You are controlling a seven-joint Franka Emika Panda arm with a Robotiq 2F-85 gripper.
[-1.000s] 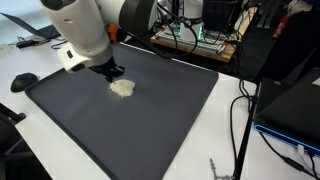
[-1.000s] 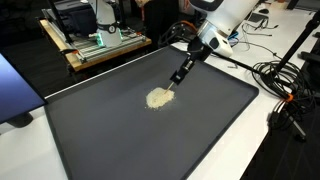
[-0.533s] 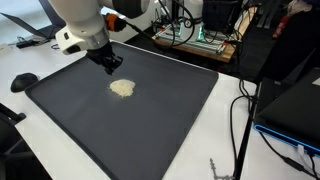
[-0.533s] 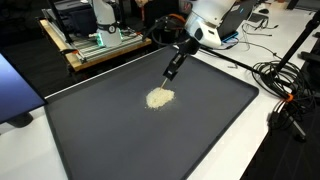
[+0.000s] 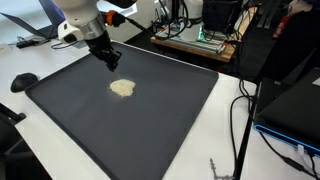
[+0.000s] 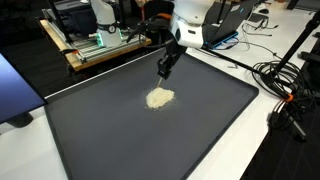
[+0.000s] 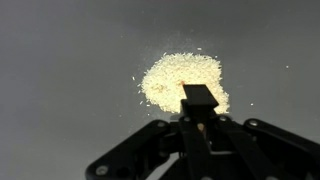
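A small heap of pale beige grains (image 5: 122,88) lies on a dark grey mat (image 5: 150,125); it also shows in the other exterior view (image 6: 159,98) on the mat (image 6: 120,135). My gripper (image 5: 112,62) (image 6: 162,72) hangs in the air above and a little behind the heap, not touching it. In the wrist view the heap (image 7: 175,75) lies straight under the gripper (image 7: 198,97), with stray grains scattered around it. The jaws are partly closed. I see a thin wooden stick held between them.
The mat lies on a white table. A black mouse (image 5: 24,80) sits at its corner. A wooden board with electronics (image 5: 195,42) (image 6: 100,45) stands behind. Cables (image 6: 285,100) (image 5: 240,115) trail beside the mat. A dark screen (image 6: 15,90) stands at one edge.
The gripper has risen from the heap, where its tips hung above the grains, and moved up and back. The heap has stayed in place.
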